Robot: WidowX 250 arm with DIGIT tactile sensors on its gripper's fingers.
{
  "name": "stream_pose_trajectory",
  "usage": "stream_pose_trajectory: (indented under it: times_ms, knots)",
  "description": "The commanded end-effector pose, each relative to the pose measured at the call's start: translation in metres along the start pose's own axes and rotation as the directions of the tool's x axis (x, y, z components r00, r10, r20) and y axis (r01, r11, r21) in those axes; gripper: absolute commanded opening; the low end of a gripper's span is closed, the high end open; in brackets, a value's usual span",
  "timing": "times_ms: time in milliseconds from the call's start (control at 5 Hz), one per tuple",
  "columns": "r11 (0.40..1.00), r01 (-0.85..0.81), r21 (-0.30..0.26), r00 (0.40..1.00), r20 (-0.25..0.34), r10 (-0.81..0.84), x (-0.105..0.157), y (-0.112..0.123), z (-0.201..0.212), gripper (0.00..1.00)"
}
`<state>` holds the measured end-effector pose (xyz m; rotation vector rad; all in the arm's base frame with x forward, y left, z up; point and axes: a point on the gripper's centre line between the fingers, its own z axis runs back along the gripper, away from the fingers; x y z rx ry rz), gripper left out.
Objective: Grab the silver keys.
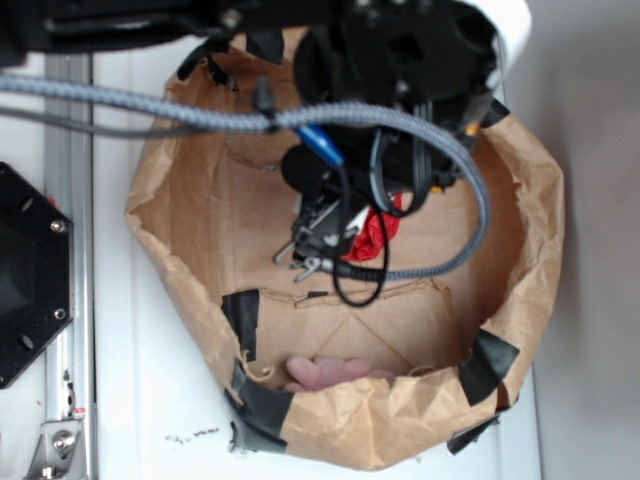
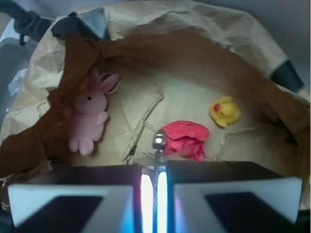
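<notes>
In the wrist view my gripper [image 2: 154, 167] is shut on a thin wire that runs up between the two fingers to a shiny metal end of the silver keys [image 2: 158, 142]. From the exterior view the silver keys [image 1: 308, 245] hang as a grey metal bunch right under the black gripper [image 1: 325, 215], inside the brown paper-lined bin. The arm and its cables hide most of the gripper there. A crumpled red cloth [image 2: 186, 139] lies just beyond the keys, and the same red cloth [image 1: 379, 235] shows beside them to the right.
The brown paper bin [image 1: 520, 250] has high crumpled walls held with black tape. A pink plush rabbit [image 2: 90, 116] lies at the left, a yellow rubber duck [image 2: 225, 111] at the right. The pink rabbit [image 1: 325, 372] sits by the near wall. A grey cable [image 1: 470, 190] loops over the bin.
</notes>
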<state>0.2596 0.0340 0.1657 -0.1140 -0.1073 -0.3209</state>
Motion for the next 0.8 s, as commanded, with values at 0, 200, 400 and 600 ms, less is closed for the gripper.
stream_pose_trajectory:
  times_ms: [0, 200, 400, 600]
  knots:
    - [0.998, 0.046, 0.044, 0.999, 0.015, -0.047, 0.008, -0.0041, 0.0246, 0.0]
    - [0.998, 0.051, 0.039, 0.998, 0.02, -0.052, 0.0084, -0.0049, 0.0242, 0.0]
    - [0.998, 0.052, 0.041, 0.998, 0.039, -0.054, 0.0083, -0.0069, 0.023, 0.0]
    - [0.998, 0.058, 0.027, 0.997, 0.05, -0.059, 0.0079, -0.0065, 0.0237, 0.0]
